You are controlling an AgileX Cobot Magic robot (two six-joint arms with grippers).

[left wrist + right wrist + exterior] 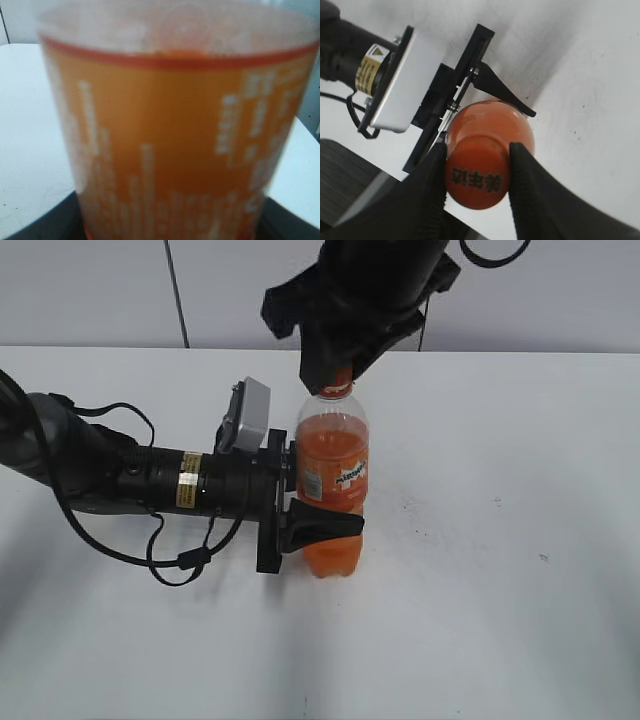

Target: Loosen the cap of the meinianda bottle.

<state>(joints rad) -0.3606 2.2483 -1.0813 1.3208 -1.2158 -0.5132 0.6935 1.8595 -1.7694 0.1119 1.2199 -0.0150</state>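
Standing upright near the middle of the white counter (500, 620), the meinianda bottle (333, 490) is clear plastic, waisted low down, filled with orange drink up to its shoulder, and wrapped in an orange-and-white label. Its small orange cap (477, 177), printed with dark characters on top, sits pinched between the black fingers of the right gripper (477, 187), which comes down from above. The left gripper (318, 502) reaches in from the left edge and is clamped around the bottle's body at label height; its wrist view is filled by the blurred label
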